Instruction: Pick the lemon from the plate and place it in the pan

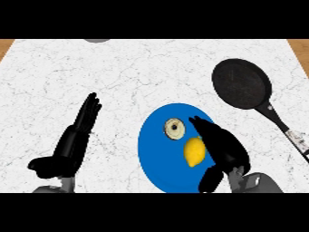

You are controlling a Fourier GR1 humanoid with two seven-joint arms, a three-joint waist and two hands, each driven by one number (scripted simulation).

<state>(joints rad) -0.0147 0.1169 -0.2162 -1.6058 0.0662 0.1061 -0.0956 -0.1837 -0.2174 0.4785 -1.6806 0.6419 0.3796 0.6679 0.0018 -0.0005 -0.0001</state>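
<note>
Lemon (195,152), a small yellow oval fruit, lies on the round blue plate (158,158) in the single head view, toward the plate's three o'clock side. Just beside it, at about eleven o'clock from the fruit, rests a pale round slice with a dark ring (175,128).

Risk, as a judgement: the fruit is smooth and rounded, so if the fingers close off-centre it could squirt sideways and roll across the plate or onto the white marble counter (117,68). The nearby slice could also be nudged. The carry is another hazard, since the black round frying pan (242,84) sits well apart at about one o'clock from the plate, its long handle pointing toward five o'clock; a poor hold might let the fruit slip on the way.

The robot's right hand (222,147) comes in from the lower edge and lies over the plate's right side, touching the lemon's right flank. Its fingers are extended and only partly curved, the thumb low near six o'clock; it cups the fruit without yet enclosing it.

The left hand (73,140) rests open at the view's nine o'clock, fingers straight, holding nothing.
</note>
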